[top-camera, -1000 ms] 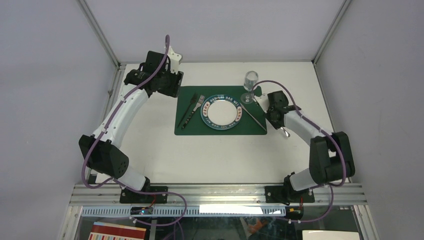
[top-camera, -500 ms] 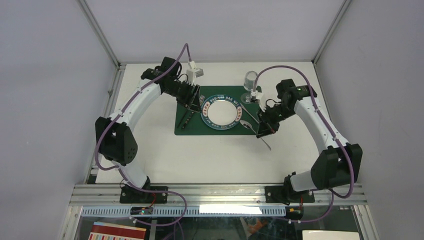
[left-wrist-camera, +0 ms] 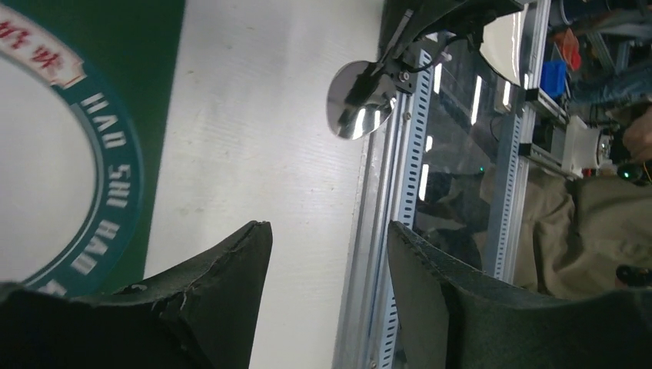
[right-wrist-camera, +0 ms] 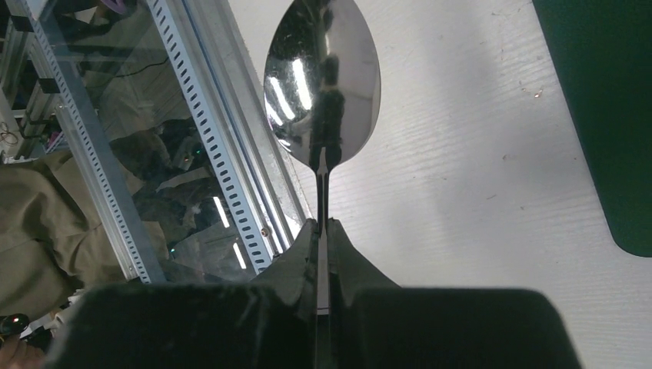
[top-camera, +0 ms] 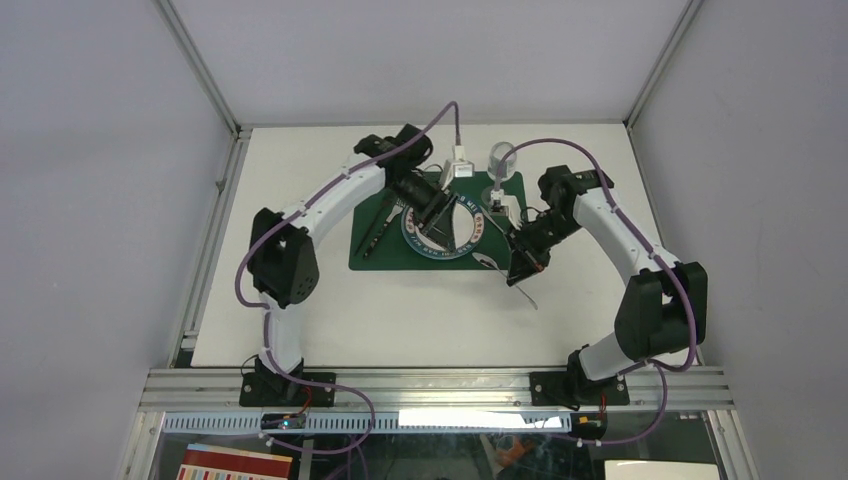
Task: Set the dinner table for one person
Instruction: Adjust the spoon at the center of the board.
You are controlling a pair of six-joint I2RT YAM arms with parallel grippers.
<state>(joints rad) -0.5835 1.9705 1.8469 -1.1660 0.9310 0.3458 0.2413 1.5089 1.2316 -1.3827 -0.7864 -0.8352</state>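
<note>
The left pincer [left-wrist-camera: 327, 234] has swung in from the tabletop's [top-camera: 400, 320] 10 o'clock corner and now hangs over the plate [left-wrist-camera: 115, 154], jaws apart and empty, wider than a second ago. The fork [top-camera: 373, 238] lies at the plate's 9 o'clock on the mat [top-camera: 382, 259]. The right pincer [right-wrist-camera: 323, 231], clamped on the spoon [right-wrist-camera: 323, 84], has lifted it off the tabletop and carried it to the plate's 4 o'clock, bowl toward the plate. Handing it to the left pincer looks like what comes next. The left pincer nears the spoon, and the glass [top-camera: 501, 156] at 1 o'clock stands close to the right arm.
</note>
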